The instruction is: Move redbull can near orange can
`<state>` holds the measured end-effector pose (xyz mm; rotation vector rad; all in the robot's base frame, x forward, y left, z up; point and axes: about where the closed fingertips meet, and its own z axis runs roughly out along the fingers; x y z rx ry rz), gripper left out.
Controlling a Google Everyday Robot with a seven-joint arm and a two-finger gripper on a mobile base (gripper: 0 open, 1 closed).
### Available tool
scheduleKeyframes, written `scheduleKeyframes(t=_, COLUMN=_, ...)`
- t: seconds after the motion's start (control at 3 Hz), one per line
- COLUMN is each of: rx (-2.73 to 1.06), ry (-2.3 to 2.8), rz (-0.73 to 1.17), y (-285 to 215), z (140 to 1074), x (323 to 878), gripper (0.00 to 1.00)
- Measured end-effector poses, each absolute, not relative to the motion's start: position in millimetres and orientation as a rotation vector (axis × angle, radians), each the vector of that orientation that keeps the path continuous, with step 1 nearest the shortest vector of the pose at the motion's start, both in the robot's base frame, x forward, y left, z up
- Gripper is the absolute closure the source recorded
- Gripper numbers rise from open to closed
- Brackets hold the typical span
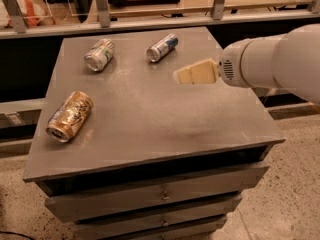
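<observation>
The redbull can (162,47), slim, blue and silver, lies on its side at the back middle of the grey cabinet top (150,114). The orange can (70,116), wider and golden-orange, lies on its side near the left front edge. My gripper (181,76), cream-coloured on a white arm (270,61), hovers over the right half of the top. It is to the right of and in front of the redbull can, apart from it, and holds nothing that I can see.
A silver-white can with green markings (99,55) lies on its side at the back left. The cabinet has drawers (160,194) below its top. A railing with glass panels (150,4) runs behind it. Speckled floor lies to the right.
</observation>
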<state>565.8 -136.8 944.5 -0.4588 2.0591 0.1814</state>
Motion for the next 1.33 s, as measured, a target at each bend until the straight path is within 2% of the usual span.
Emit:
scheduleKeyframes(t=0.67, rx=-0.460, ry=1.976, rz=0.095, y=-129, z=939, x=589, gripper=0.00)
scheduleKeyframes(t=1.33, rx=-0.362, ry=1.872, rz=0.056, y=-158, z=951, x=632, gripper=0.00)
